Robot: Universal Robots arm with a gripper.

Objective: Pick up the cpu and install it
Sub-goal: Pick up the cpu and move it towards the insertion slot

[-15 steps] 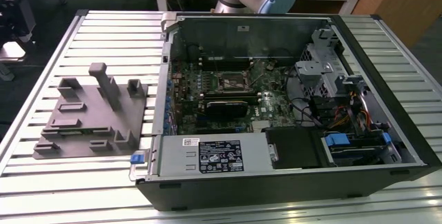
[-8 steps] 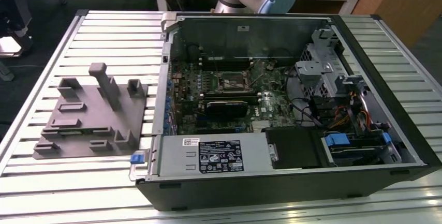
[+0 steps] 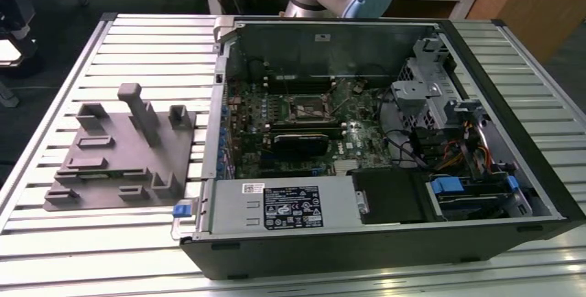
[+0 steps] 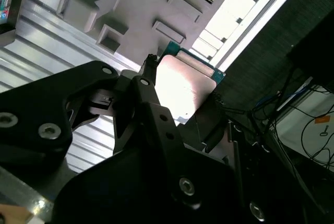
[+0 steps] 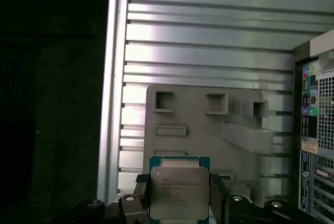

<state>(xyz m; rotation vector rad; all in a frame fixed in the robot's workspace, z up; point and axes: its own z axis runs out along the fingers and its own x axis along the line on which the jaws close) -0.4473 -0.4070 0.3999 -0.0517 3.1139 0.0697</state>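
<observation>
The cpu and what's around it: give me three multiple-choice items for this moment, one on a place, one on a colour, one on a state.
1. Place, exterior view: where does the gray fixture tray lie relative to the open computer case?
A. inside it
B. on the exterior view's left of it
C. on the exterior view's right of it

2. Colour: the top of the cpu is
A. silver
B. red
C. black

3. State: the cpu is
A. lying in the tray
B. seated on the motherboard
C. clamped in the gripper

Key: 1 B, the tray sits on the slatted table beside the case; 2 A, its metal lid shines silver in both wrist views; 3 C, black fingers press on two opposite sides of it, with the tray beyond.
</observation>
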